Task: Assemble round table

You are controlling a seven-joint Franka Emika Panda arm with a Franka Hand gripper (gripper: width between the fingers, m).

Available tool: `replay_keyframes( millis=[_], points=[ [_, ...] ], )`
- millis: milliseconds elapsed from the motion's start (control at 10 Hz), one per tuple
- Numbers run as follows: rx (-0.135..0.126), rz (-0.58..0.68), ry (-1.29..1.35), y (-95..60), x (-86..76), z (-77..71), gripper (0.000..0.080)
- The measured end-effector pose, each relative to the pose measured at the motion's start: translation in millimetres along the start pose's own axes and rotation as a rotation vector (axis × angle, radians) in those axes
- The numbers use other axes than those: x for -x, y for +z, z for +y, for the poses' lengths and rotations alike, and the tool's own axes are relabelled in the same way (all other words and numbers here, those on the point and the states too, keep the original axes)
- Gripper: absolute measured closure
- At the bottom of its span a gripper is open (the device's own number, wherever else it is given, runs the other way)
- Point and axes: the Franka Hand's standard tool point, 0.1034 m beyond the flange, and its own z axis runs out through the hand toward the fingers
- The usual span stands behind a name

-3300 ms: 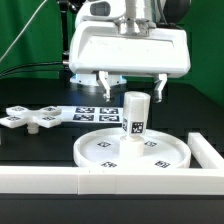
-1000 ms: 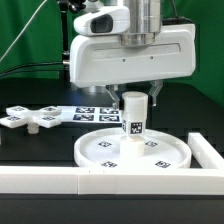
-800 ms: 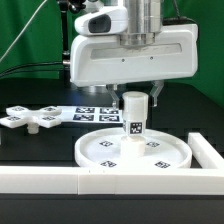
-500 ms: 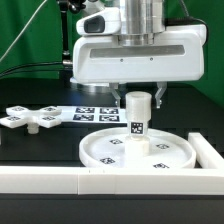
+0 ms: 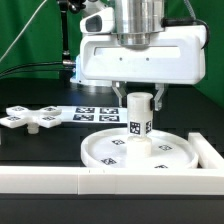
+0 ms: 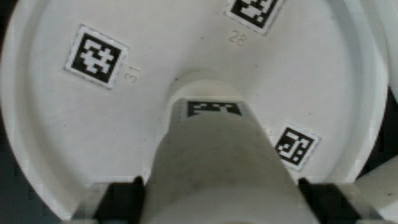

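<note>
The short thick post (image 5: pixel 139 120) stands upright in the middle of the large rimmed round disc (image 5: pixel 100 148). My gripper (image 5: pixel 139 95) is right above it, with a finger on each side of the post's top. In the wrist view the post (image 6: pixel 222 150) fills the space between my two black pads (image 6: pixel 121 200), which lie against its sides, and the disc (image 6: pixel 160 50) with its tags lies beneath. The flat cross-shaped piece (image 5: pixel 30 117) lies loose on the table at the exterior view's left.
The marker board (image 5: pixel 95 113) lies behind the disc. A long white border wall (image 5: pixel 60 180) runs along the front, and another stretch (image 5: pixel 208 150) flanks the disc at the exterior view's right. A green backdrop stands behind.
My gripper has come down around the post's top and drifted slightly toward the exterior view's right. The post and disc have shifted a little that way too.
</note>
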Motion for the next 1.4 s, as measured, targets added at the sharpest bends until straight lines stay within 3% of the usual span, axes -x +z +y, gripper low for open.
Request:
replay_keyframes(
  millis=[400, 700, 1000, 1400],
  points=[
    [-0.016, -0.014, 0.233, 1.0, 1.6, -0.8, 0.0392],
    [-0.062, -0.009, 0.521, 2.1, 4.9, -0.5, 0.0392],
    [-0.089, -0.046, 0.783, 2.5, 6.7, -3.4, 0.0392],
    [-0.093, -0.056, 0.832, 2.1, 8.4, -5.6, 0.0392]
  ],
)
